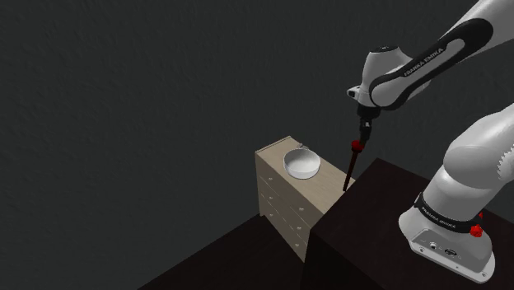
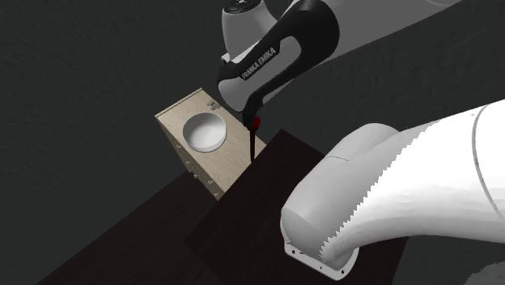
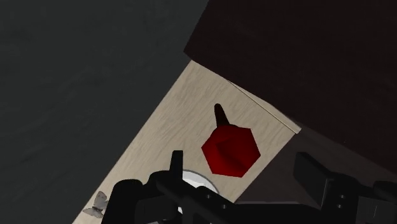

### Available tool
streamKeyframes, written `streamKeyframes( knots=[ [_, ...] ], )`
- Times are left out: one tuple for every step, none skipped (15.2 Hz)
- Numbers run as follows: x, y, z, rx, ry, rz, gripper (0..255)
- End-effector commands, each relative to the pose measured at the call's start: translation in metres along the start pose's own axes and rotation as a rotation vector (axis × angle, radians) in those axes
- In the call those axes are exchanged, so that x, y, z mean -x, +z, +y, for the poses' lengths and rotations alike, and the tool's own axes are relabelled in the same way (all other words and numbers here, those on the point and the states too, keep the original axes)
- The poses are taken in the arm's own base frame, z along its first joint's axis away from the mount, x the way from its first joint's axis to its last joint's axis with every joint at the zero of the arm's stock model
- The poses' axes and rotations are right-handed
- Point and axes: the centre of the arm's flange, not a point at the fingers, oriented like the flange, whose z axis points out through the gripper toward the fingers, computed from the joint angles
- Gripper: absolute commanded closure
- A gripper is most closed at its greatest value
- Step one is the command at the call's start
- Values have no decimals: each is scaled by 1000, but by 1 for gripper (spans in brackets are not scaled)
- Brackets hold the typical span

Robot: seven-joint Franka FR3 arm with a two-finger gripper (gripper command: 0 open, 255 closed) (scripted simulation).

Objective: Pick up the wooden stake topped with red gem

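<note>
Stake (image 1: 349, 169) not yet clasped. Gripper (image 1: 362, 132) fingers spread wide, poised just above red gem (image 3: 230, 149), touching nothing. Standing steeply on dresser (image 1: 272, 156) top, at edge beside stand (image 1: 387, 214), near white bowl (image 1: 302, 163). Remaining: descend, close, lift.

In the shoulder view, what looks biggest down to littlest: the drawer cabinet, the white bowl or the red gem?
1. drawer cabinet
2. white bowl
3. red gem
All three are close together, so nearness to the camera hardly changes the order.
</note>
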Motion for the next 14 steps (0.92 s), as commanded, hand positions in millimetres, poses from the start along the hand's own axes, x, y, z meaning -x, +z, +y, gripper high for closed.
streamKeyframes(
  knots=[
    [-1, 12, 0, 4, -8, -2, 0],
    [-1, 17, 0, 4, -8, -2, 0],
    [-1, 22, -1, 4, -8, -2, 0],
    [-2, 27, -1, 4, -8, -2, 0],
    [-2, 33, -1, 4, -8, -2, 0],
    [-2, 38, -2, 4, -8, -2, 0],
    [-2, 41, -2, 4, -8, -2, 0],
    [-2, 41, -2, 4, -8, -2, 0],
    [-3, 41, -3, 4, -8, -2, 255],
    [-3, 42, -3, 4, -8, -2, 255],
    [-3, 42, -3, 4, -8, -2, 255],
    [-3, 41, -3, 4, -8, -2, 255],
    [-3, 42, -3, 4, -8, -2, 255],
    [-3, 42, -3, 4, -8, -2, 255]
  ],
)
